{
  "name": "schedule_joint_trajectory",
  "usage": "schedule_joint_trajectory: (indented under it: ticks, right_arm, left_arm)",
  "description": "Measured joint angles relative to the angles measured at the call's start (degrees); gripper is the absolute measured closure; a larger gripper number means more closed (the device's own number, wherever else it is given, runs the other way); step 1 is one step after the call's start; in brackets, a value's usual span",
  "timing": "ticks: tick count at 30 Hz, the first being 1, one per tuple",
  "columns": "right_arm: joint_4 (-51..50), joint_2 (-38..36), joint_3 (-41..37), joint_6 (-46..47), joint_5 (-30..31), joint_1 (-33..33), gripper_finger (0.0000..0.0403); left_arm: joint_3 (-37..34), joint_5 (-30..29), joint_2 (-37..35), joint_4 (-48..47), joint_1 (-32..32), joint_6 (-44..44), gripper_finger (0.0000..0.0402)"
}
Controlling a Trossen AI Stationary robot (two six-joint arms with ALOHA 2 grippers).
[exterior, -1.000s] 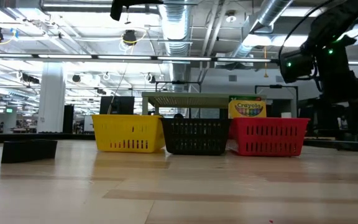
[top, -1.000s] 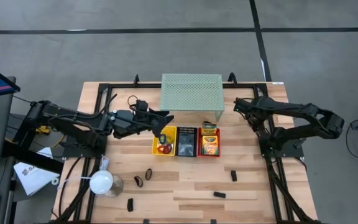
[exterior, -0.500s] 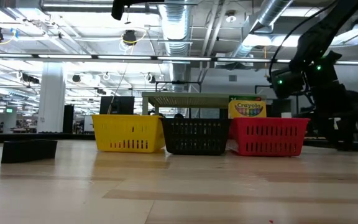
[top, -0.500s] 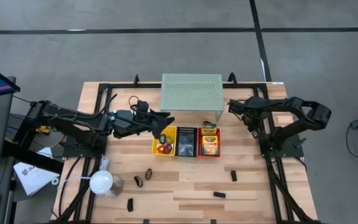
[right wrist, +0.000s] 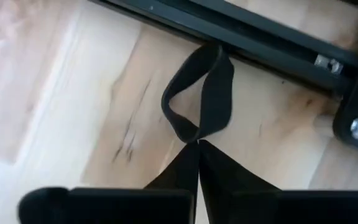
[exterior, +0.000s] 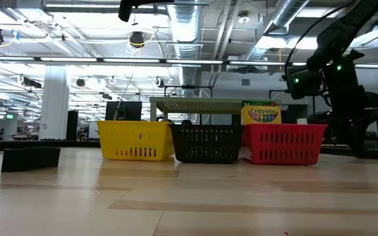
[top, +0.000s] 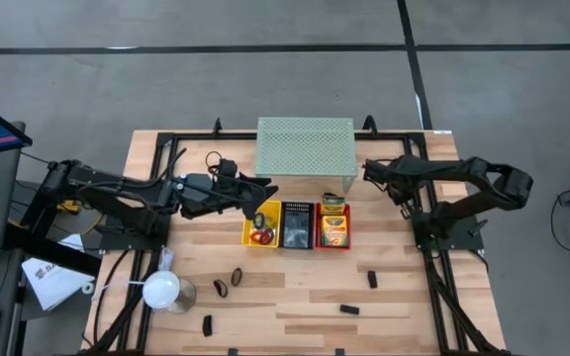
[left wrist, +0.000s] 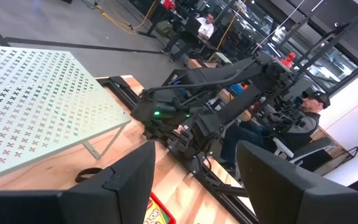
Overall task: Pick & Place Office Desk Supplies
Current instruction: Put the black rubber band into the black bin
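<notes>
Right gripper (right wrist: 199, 144) is down at the table just right of the pale green mesh shelf (top: 305, 144), near the shelf's right legs, jaws pinched together on a black ring band (right wrist: 199, 93); the loop stands pinched up off the wood next to the black frame rail (right wrist: 241, 34). Left gripper (top: 268, 186) hovers at the shelf's front-left corner, above the yellow basket (top: 261, 223), jaws part open and empty. Three baskets sit in a row just in front of the shelf: yellow with red and orange bands (top: 260, 235), black basket (top: 297, 225) in the middle, red basket (top: 332, 243) with crayon boxes (top: 333, 225). Loose black clips (top: 372, 280) and bands (top: 221, 288) lie well in front of the baskets. White round-headed lamp (top: 162, 290) sits far front-left of the shelf.
</notes>
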Motion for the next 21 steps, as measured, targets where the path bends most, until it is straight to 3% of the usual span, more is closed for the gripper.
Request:
schedule_joint_trajectory:
  ticks: [4,11,16,21]
  right_arm:
    - [-1.40,-4.22,0.02,6.06,0.21,3.63,0.0394]
    - [-1.93,-7.34,1.31,6.49,0.28,5.66,0.0392]
    - [0.04,-8.69,1.75,2.30,1.80,4.46,0.0356]
    - [0.06,-9.26,1.75,-2.61,0.05,1.15,0.0293]
  left_arm:
    - [0.00,1.25,0.00,0.00,0.68,0.25,0.0181]
    - [-0.02,4.11,0.00,0.62,1.92,2.77,0.0181]
    - [-0.02,4.55,0.00,2.43,1.92,3.99,0.0181]
    - [-0.02,5.52,0.00,2.96,1.90,4.63,0.0181]
